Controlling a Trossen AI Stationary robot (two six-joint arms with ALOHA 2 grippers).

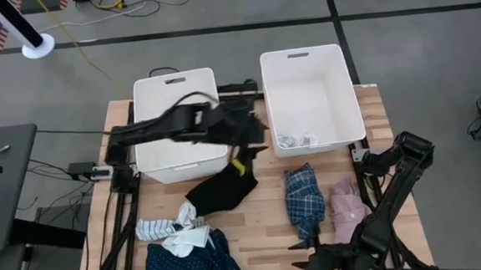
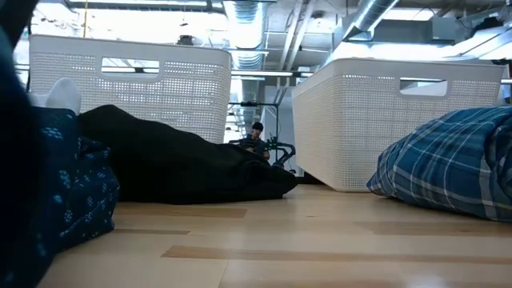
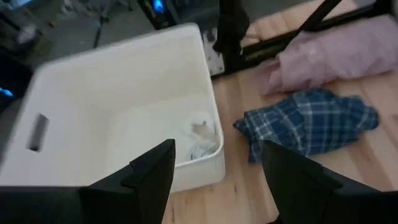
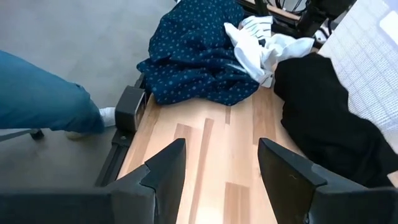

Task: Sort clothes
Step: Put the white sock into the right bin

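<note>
The counter (image 1: pixel 267 225) of pale wood carries everything. Two white bins stand at its far side: the left bin (image 1: pixel 179 126) under my left arm, the right bin (image 1: pixel 311 97) with a small pale garment (image 1: pixel 297 139) in its near corner.

Of the clothes on the boards, the navy patterned piece (image 1: pixel 192 268) is the biggest, heaped at the near left edge. The black one (image 1: pixel 221 189) lies just in front of the left bin, spread toward the middle. The blue plaid one (image 1: pixel 304 200) is bunched in front of the right bin, with the pale pink one (image 1: pixel 346 207) just beside it to the right. A white piece (image 1: pixel 185 235) sits on the navy heap's far edge, touching the blue-white striped one (image 1: pixel 156 229) to its left.

My left jaws (image 1: pixel 255 134) hang between the two bins, above the black garment's far end, fingers (image 3: pixel 152 171) spread apart and holding nothing. My right jaws (image 1: pixel 319 260) are at the near edge, right of centre, also spread wide and empty, pointing across bare boards toward the navy heap.

A blue trouser leg (image 4: pixel 37 93) and a white sock (image 4: pixel 109 115) of a person show on the floor beside the counter.
</note>
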